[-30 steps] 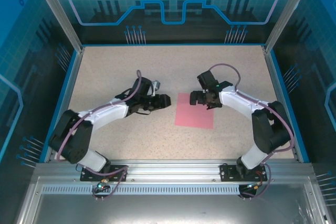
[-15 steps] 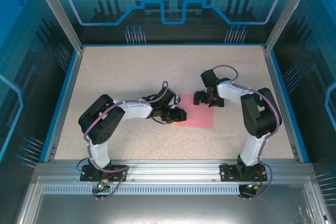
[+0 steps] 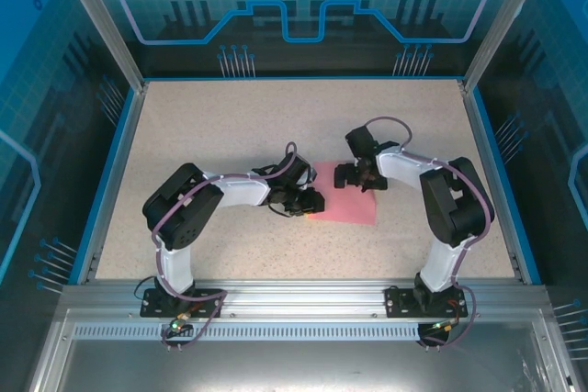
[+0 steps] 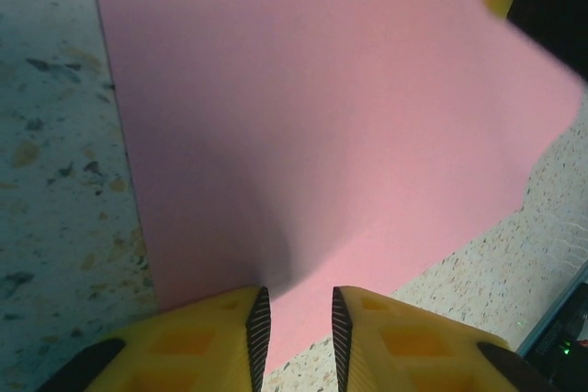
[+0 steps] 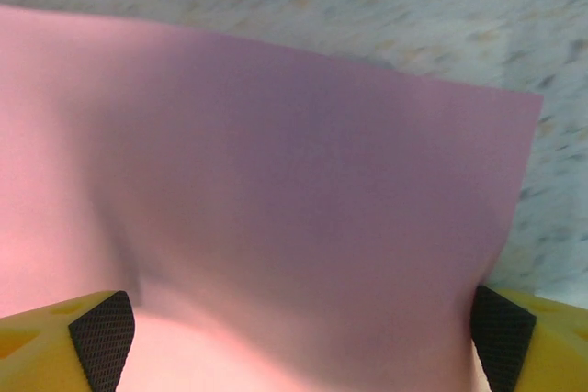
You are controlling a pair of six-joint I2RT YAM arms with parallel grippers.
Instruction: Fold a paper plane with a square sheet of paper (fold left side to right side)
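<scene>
Left wrist: left hand (image 4: 297, 320) astride paper (image 4: 312, 117) edge, tabletop (image 4: 55, 181) alongside.

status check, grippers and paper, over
Left gripper narrow at edge of square sheet of paper. Right gripper wide open above it. Sheet unfolded, nothing blocking.

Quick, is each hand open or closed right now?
Left hand: narrow gap around the edge of the pink paper; grip cannot be told.
Right hand: wide open over that paper.

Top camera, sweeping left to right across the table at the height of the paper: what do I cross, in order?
left arm's elbow → left gripper, at the sheet's left edge → square sheet of paper → right arm's elbow. The right gripper sits over the sheet's far edge, so it is left unranked.
</scene>
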